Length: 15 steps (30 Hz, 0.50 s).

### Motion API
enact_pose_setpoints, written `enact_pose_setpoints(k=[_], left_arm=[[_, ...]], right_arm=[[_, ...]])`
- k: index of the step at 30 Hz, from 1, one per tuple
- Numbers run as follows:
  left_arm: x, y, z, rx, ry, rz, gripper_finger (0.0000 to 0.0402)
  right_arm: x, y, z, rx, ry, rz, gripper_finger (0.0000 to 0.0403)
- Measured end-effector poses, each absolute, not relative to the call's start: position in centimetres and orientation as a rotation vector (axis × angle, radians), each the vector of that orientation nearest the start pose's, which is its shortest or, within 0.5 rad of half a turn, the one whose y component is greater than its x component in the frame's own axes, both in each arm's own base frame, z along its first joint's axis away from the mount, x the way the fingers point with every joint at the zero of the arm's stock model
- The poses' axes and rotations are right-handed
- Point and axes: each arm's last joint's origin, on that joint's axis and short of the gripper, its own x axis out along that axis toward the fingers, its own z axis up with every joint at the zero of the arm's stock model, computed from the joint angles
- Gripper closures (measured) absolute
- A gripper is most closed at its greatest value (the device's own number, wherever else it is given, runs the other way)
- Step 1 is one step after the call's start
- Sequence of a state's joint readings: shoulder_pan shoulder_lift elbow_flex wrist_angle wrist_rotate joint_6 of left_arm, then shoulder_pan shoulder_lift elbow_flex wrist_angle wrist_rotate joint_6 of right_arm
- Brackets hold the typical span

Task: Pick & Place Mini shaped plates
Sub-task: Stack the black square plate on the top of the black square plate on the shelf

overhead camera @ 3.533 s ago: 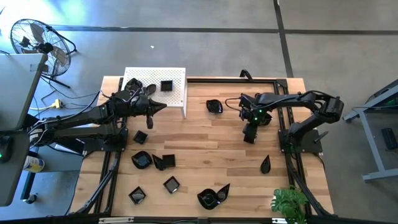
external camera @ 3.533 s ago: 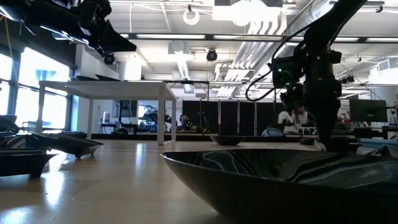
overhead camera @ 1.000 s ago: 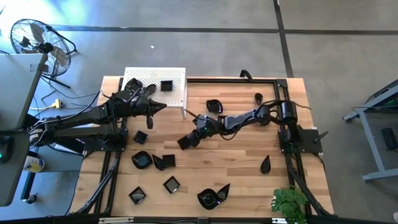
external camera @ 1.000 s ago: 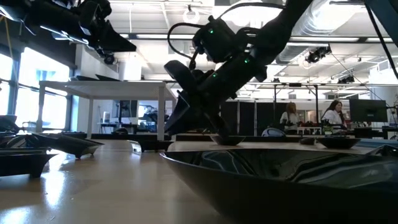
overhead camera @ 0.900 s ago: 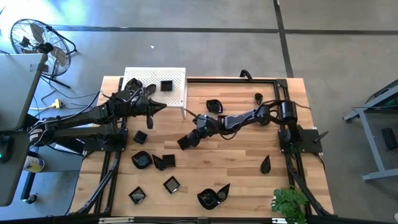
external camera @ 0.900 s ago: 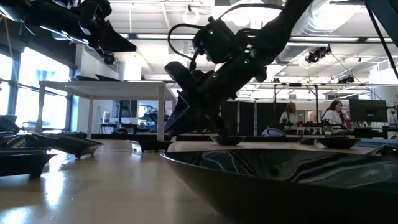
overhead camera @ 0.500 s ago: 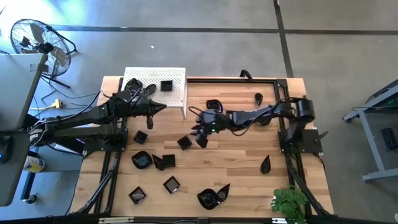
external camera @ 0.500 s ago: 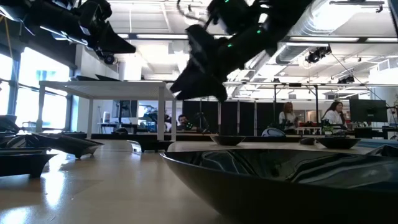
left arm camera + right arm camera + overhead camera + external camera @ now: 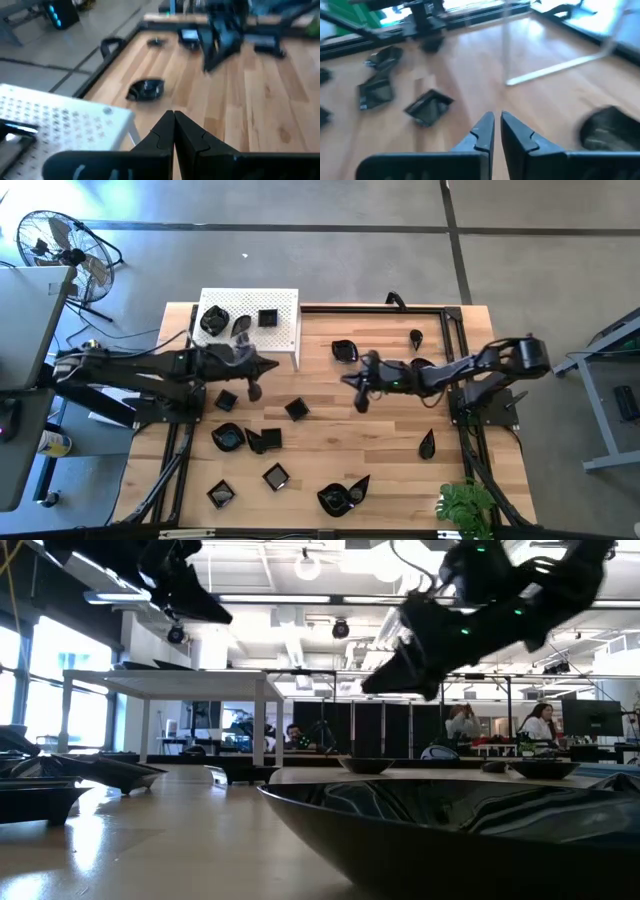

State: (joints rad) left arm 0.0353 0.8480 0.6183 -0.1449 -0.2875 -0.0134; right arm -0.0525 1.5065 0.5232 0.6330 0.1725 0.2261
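Several mini shaped plates, small glossy black dishes, lie about the wooden table. The nearest to my grippers is a square plate (image 9: 296, 409) (image 9: 429, 107), flat on the wood near the middle. A rounded plate (image 9: 343, 350) (image 9: 146, 90) lies farther back. Three more sit on the white perforated stand (image 9: 283, 330). My left gripper (image 9: 274, 367) (image 9: 173, 117) is shut and empty, above the table by the stand's near right corner. My right gripper (image 9: 346, 379) (image 9: 496, 120) hangs right of the square plate, its fingers all but together with nothing between them.
More black plates lie along the left near part of the table (image 9: 227, 437) (image 9: 275, 476), at the near edge (image 9: 342, 496) and at the right (image 9: 427, 445). A plant (image 9: 465, 508) stands at the near right corner. Bare wood lies between the two grippers.
My right gripper set the square plate down near the table's middle, opened, then rose and drew back toward the right edge, its fingers closing. The plate stays where it was set down. My left gripper has moved only a little and is still by the stand.
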Motion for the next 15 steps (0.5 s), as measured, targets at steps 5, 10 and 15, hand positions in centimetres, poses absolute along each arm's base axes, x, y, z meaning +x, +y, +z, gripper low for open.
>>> enact_pose_setpoints(k=[5, 10, 15], left_arm=[[21.0, -0.3, 27.1, 0.029, 0.475, 0.325, 0.0401], [23.3, -2.4, 26.6, -0.054, 0.635, 0.309, 0.0393], [25.3, -4.4, 25.6, -0.167, 0.783, 0.393, 0.0367]], right_arm=[[24.6, -2.1, 16.1, 0.141, 0.244, -0.356, 0.0400], [22.0, -2.0, 15.8, 0.121, 0.194, -0.361, 0.0395], [20.1, -1.9, 15.3, 0.127, 0.170, -0.359, 0.0400]])
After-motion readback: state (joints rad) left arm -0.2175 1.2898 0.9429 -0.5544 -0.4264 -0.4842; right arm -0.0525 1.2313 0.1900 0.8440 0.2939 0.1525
